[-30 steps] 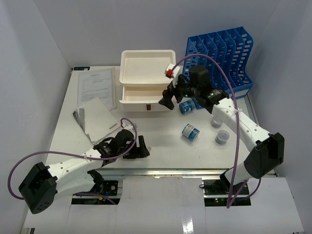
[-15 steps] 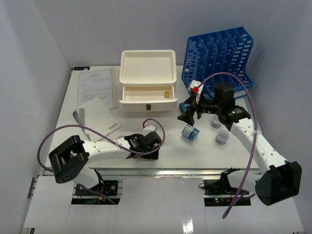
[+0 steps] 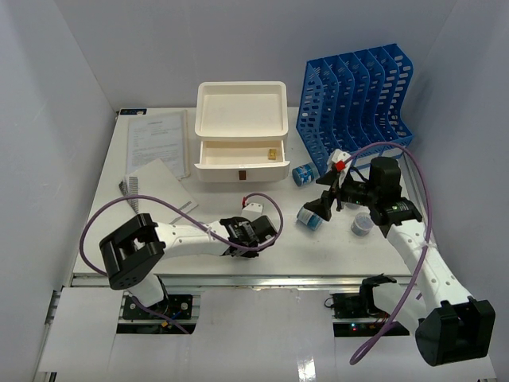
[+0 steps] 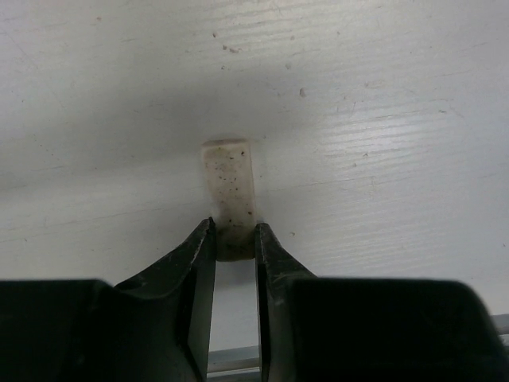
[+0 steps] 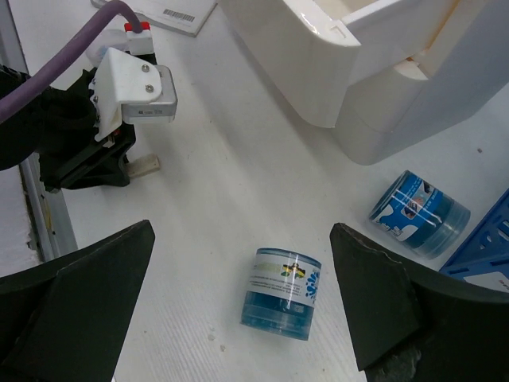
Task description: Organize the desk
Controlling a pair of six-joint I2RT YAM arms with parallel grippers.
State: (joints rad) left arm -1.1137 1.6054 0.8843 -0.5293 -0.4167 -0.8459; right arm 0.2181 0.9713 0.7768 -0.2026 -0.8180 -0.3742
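On the white desk (image 3: 342, 248) near its front rail, my left gripper (image 3: 262, 231) (image 4: 235, 239) has its jaws pressed against both sides of a small off-white eraser (image 4: 231, 187) (image 5: 145, 165) that lies flat on the surface. Over to the right, my right gripper (image 3: 320, 208) (image 5: 242, 239) hangs wide open above a blue jar (image 3: 310, 216) (image 5: 282, 293) lying on its side, not touching it. A second blue jar (image 3: 303, 174) (image 5: 420, 213) lies beside the drawer box.
A cream drawer box (image 3: 241, 131) stands at the back with one drawer pulled out and a small yellow item (image 3: 271, 153) in it. The blue file rack (image 3: 358, 95) is back right. Papers (image 3: 157, 143) and a notebook (image 3: 159, 191) lie left. A small clear jar (image 3: 362, 224) sits right.
My left gripper slid right along the front edge and closed onto the eraser. My right arm came away from the drawer box and down over the blue jar, still open.
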